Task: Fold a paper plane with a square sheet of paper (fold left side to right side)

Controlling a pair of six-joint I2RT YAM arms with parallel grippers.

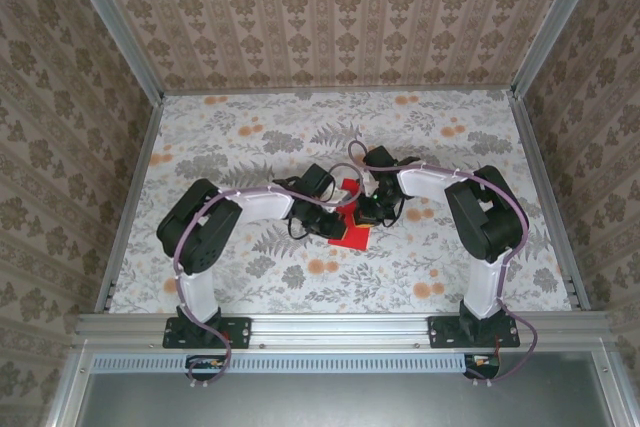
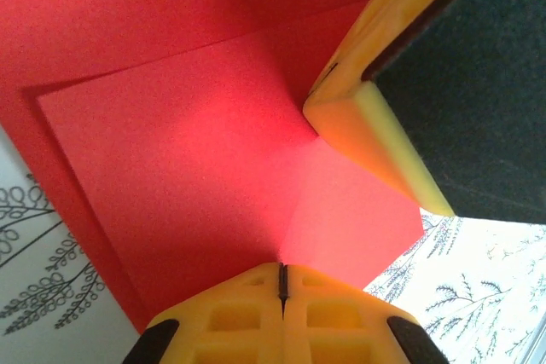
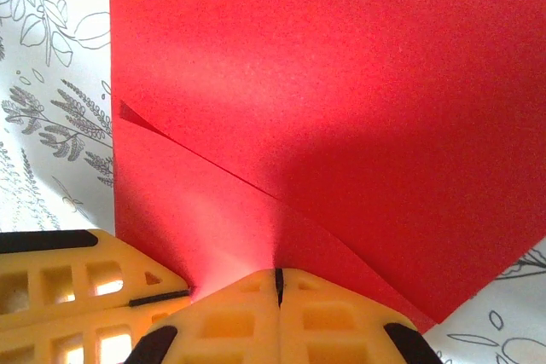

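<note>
Mid desk [image 1: 250, 137], left gripper [image 2: 283, 274] clenched, tip on folded red paper [image 2: 196, 168]; right gripper [image 3: 278, 277] likewise clenched, touching it.

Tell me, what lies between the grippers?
The square sheet of paper, folded: in the left wrist view it spans the gap between left gripper and right gripper.
</note>
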